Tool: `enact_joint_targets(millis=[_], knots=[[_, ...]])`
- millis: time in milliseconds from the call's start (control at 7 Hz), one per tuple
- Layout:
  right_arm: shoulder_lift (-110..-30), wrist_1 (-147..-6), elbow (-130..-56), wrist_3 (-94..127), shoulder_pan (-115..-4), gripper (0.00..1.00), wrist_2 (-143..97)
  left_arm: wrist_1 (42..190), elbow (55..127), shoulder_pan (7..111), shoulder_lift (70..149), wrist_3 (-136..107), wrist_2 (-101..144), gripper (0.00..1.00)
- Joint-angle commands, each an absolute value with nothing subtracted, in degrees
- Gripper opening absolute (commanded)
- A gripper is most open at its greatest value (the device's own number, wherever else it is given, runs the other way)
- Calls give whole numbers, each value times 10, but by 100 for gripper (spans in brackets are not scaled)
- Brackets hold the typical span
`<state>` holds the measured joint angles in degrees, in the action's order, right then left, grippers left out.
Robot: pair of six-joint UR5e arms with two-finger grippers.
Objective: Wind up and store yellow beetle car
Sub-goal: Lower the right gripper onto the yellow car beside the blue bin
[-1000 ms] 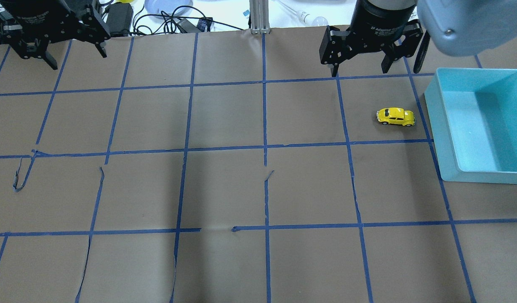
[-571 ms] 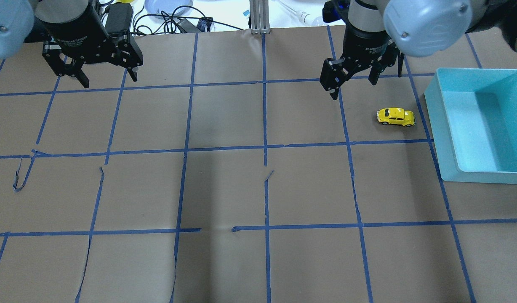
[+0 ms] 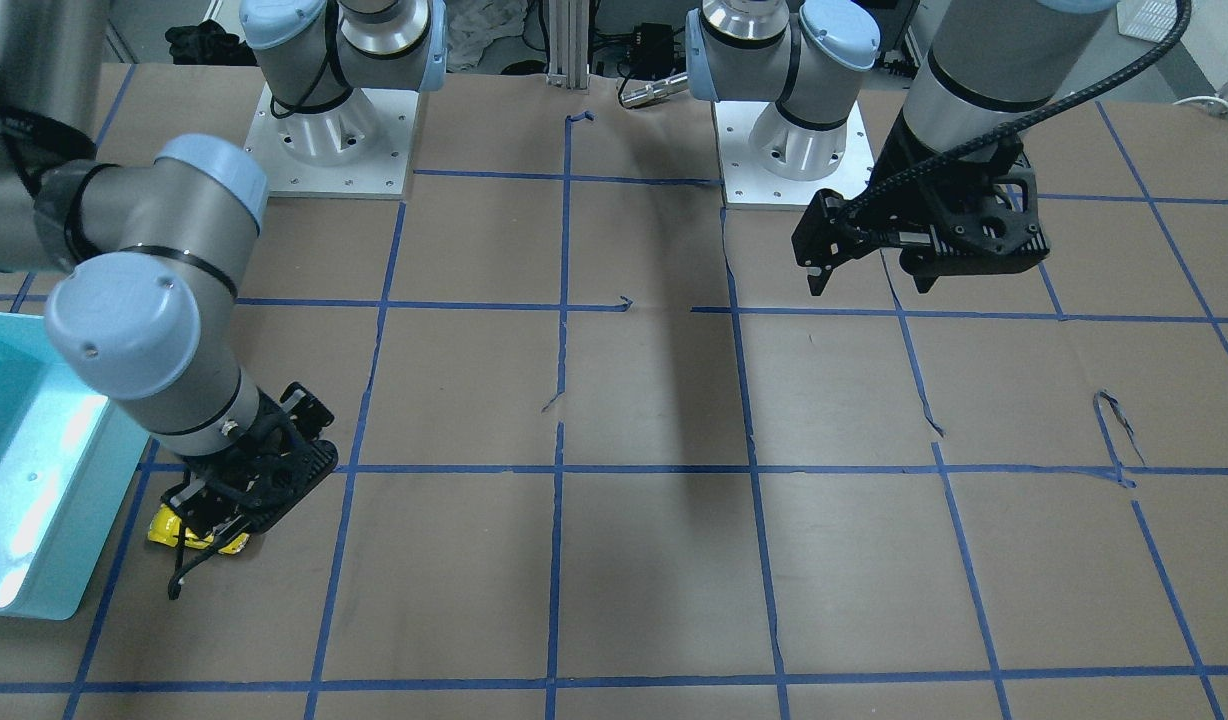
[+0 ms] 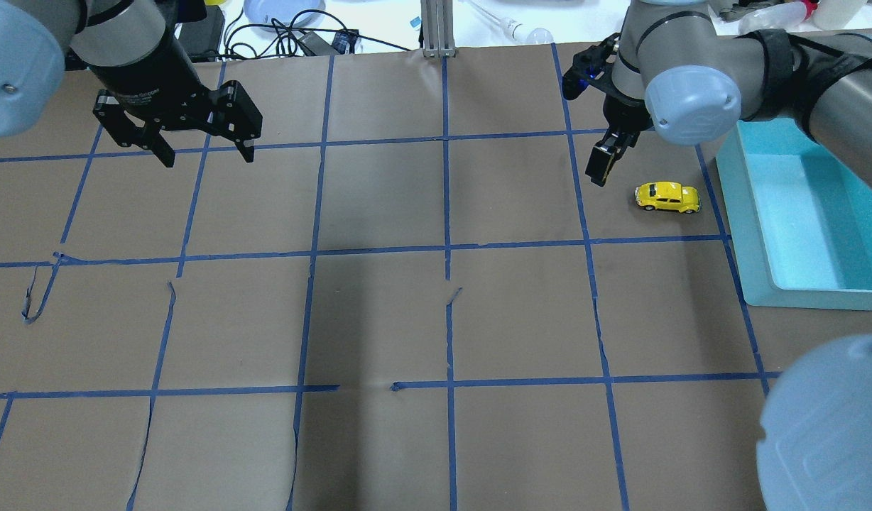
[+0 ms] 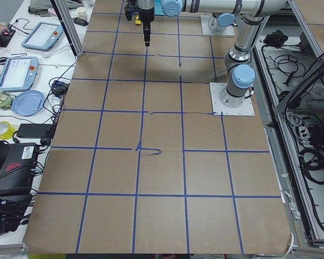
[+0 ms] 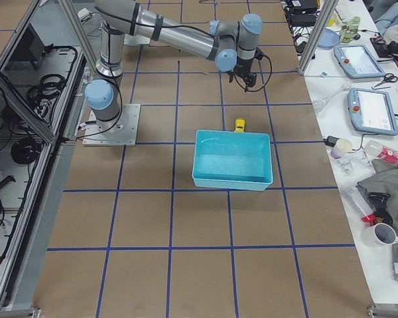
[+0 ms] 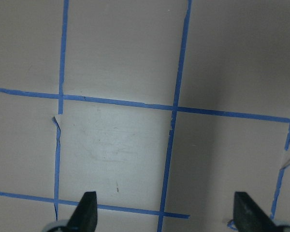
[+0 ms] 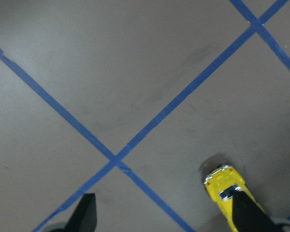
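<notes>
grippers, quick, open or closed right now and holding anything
Left gripper: open, empty.
Right gripper: open, empty; the toy car sits on the table, not gripped.

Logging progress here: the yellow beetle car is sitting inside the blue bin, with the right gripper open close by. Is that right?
Not quite. The yellow beetle car sits on the table beside the blue bin, not inside it; the overhead exterior view shows this. The right gripper is indeed open close by.
</notes>
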<state>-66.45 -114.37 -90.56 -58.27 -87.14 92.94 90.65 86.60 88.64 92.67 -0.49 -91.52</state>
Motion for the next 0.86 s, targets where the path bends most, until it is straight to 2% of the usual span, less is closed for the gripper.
enact_joint_targets(millis=[0,714], knots=[[-611,-1235,-905,-815,-825,100,931,907,876,885,918,8,-914,100],[-582,-1248,-934,-909,-804,96,985,912,877,884,903,-3,-904,100]])
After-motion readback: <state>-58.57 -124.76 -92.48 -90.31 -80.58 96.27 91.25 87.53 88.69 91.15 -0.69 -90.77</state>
